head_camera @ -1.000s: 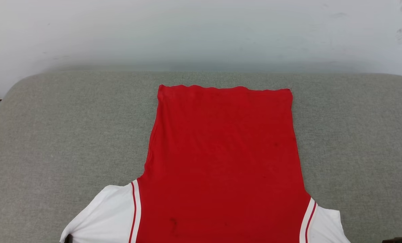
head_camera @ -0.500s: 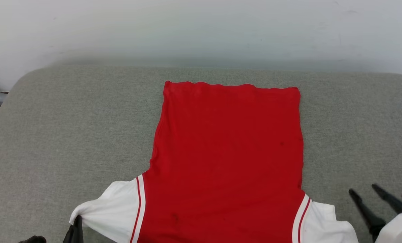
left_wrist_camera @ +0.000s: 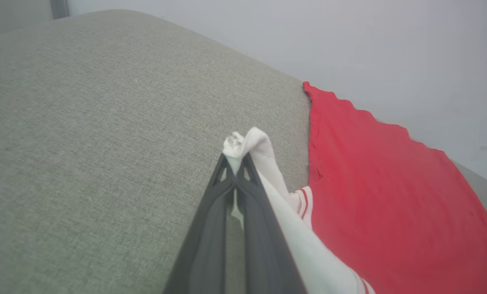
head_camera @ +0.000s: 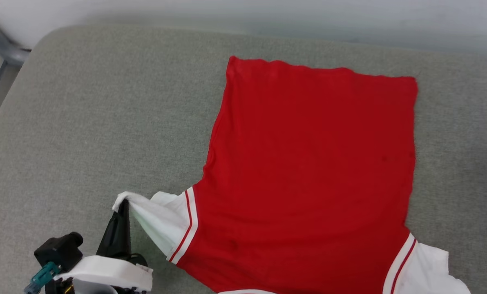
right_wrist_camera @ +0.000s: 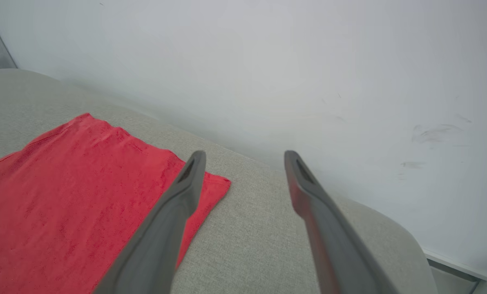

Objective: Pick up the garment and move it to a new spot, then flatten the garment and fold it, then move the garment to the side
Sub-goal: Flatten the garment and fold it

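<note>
- The shirt [head_camera: 309, 163] lies spread on the grey cushion [head_camera: 84, 122], its body just right of the left claw [left_wrist_camera: 236, 158], which is clamped on the white sleeve [head_camera: 157, 220] tip
- Fingers of the right claw [right_wrist_camera: 243, 154] stand apart, empty, beside a hem corner [right_wrist_camera: 217, 183]
- Light, limp cloth, likely to sag; pinch it at corners

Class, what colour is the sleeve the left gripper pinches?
White sleeve; head view shows it best.

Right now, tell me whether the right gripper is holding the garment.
No, the right gripper is open and empty, jaws wide apart over the grey cushion, beside the garment.
</note>
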Tool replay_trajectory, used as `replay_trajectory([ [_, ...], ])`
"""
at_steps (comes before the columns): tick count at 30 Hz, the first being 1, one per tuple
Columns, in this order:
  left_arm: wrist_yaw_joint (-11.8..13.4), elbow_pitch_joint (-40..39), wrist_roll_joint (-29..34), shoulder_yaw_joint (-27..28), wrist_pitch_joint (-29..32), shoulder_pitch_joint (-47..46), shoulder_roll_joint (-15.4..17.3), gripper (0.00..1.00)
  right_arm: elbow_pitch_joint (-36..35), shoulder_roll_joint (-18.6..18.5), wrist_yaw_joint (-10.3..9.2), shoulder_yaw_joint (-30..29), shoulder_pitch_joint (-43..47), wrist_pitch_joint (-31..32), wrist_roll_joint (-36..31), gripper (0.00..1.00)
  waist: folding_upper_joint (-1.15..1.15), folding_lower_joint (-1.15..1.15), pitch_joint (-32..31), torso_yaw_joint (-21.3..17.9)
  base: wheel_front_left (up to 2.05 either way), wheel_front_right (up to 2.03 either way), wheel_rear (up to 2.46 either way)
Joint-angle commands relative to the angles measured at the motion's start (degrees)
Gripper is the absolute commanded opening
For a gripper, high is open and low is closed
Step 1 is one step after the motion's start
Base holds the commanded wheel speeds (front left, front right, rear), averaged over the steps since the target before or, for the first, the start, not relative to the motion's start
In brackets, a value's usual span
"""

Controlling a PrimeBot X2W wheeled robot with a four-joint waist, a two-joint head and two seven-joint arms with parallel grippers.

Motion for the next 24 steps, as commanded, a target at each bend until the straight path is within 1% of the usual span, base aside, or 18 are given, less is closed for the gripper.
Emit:
replay_trajectory([
  [1, -0.5, -0.4, 0.9, -0.3, -0.3, -1.7, -0.8, 0.00, 1.4, -0.9, -0.07, 1.1, -4.1, 2.6, -0.4, 1.00, 0.00, -0.01, 4.8, 3.7, 0.00, 0.00, 0.00],
  [4, -1.3, -0.7, 2.2, -0.7, -0.3, -3.6, -2.3, 0.00, 4.4, -2.3, -0.06, 3.4, -11.3, 8.0, -1.2, 1.00, 0.00, -0.01, 7.7, 5.5, 0.00, 0.00, 0.00],
  [8, -2.3, -1.2, 3.9, -0.5, -0.3, -5.4, -4.5, 0.00, 9.3, -4.3, -0.07, 8.1, -19.6, 14.5, -2.7, 1.00, 0.00, -0.01, 10.9, 7.1, 0.00, 0.00, 0.00],
  [10, -2.9, -1.1, 4.7, -0.3, -0.3, -6.2, -5.5, 0.00, 12.3, -4.7, -0.06, 10.3, -22.6, 19.1, -2.2, 1.00, 0.00, -0.01, 12.4, 7.9, 0.00, 0.00, 0.00],
  [13, -3.7, -1.0, 5.8, 0.1, -0.3, -7.3, -6.8, 0.00, 15.8, -6.3, -0.08, 13.3, -27.1, 25.9, -1.9, 1.00, 0.00, -0.01, 14.7, 8.6, 0.00, 0.00, 0.00],
  [18, -5.1, -0.7, 7.5, 1.0, -0.3, -9.0, -8.7, 0.00, 20.4, -7.8, -0.06, 17.2, -31.4, 37.1, -0.3, 1.00, 0.00, -0.01, 17.9, 9.7, 0.00, 0.00, 0.00],
  [21, -6.0, -0.6, 8.3, 1.4, -0.3, -9.9, -9.6, 0.00, 21.7, -8.3, -0.07, 18.1, -33.4, 40.0, 0.9, 1.00, 0.00, -0.01, 19.6, 10.1, 0.00, 0.00, 0.00],
  [24, -6.6, -0.1, 9.0, 1.7, -0.3, -10.6, -10.6, 0.00, 22.9, -7.5, -0.07, 18.6, -34.1, 41.5, 1.8, 1.00, 0.00, -0.01, 20.9, 10.4, 0.00, 0.00, 0.00],
])
